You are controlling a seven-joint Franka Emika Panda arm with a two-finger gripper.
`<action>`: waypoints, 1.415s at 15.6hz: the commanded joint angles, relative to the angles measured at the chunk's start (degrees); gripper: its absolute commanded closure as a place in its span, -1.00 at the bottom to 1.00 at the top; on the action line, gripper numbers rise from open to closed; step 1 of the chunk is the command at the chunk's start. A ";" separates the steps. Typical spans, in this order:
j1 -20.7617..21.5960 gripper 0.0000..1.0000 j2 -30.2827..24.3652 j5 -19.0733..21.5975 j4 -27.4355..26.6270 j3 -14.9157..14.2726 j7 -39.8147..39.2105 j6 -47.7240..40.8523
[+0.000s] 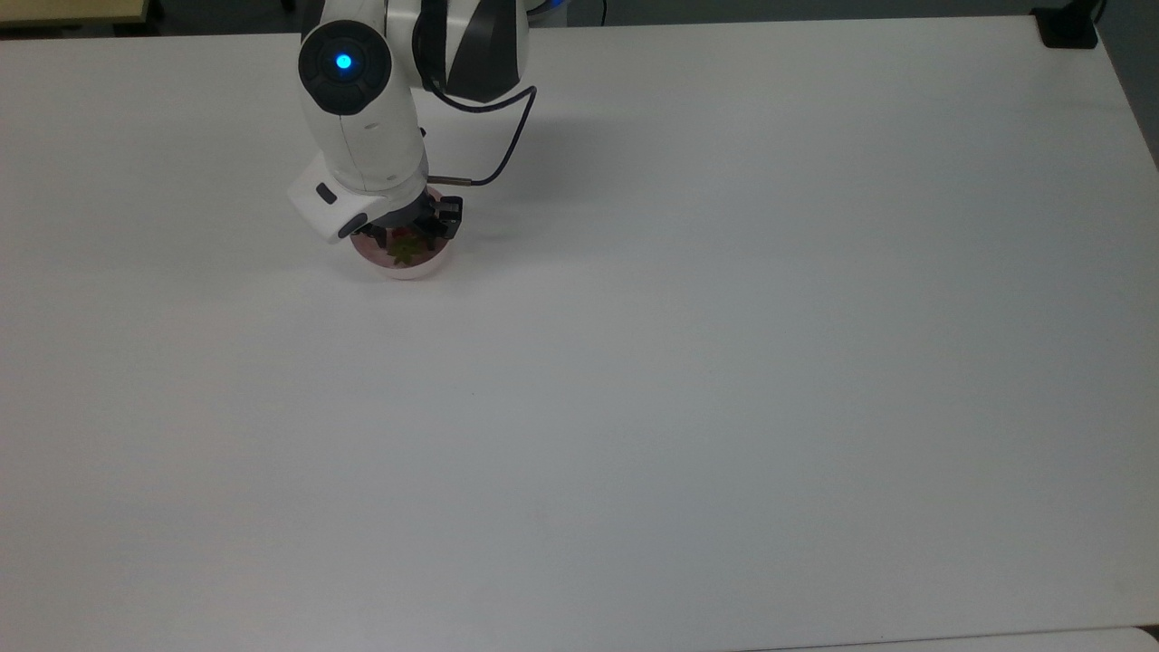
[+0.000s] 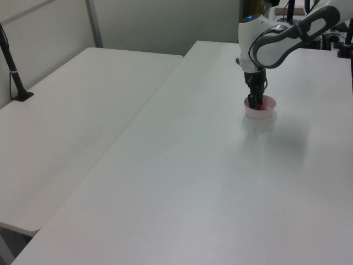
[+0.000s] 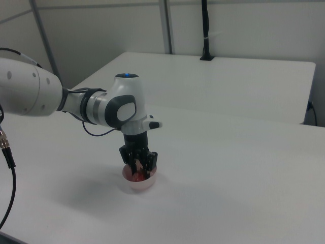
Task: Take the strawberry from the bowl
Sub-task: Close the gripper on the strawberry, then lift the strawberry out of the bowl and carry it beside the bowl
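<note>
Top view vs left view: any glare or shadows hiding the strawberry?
Top view: no glare; the arm's soft shadow falls on the table beyond the bowl, and the gripper covers part of the strawberry. Left view: faint shadow beside the bowl.

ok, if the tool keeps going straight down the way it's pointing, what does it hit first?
Most likely the strawberry: the tool points down into the bowl, its fingers already inside the rim on either side of the fruit. How far they are from the bowl's floor can't be judged.
</note>
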 commanded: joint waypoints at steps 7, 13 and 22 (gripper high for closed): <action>-0.09 0.37 -1.84 3.67 -0.70 -0.10 -0.42 -0.80; -0.53 0.41 -3.95 3.85 0.35 -0.10 -1.03 -3.87; -7.63 0.40 -10.28 0.70 1.15 -0.62 -14.46 -13.02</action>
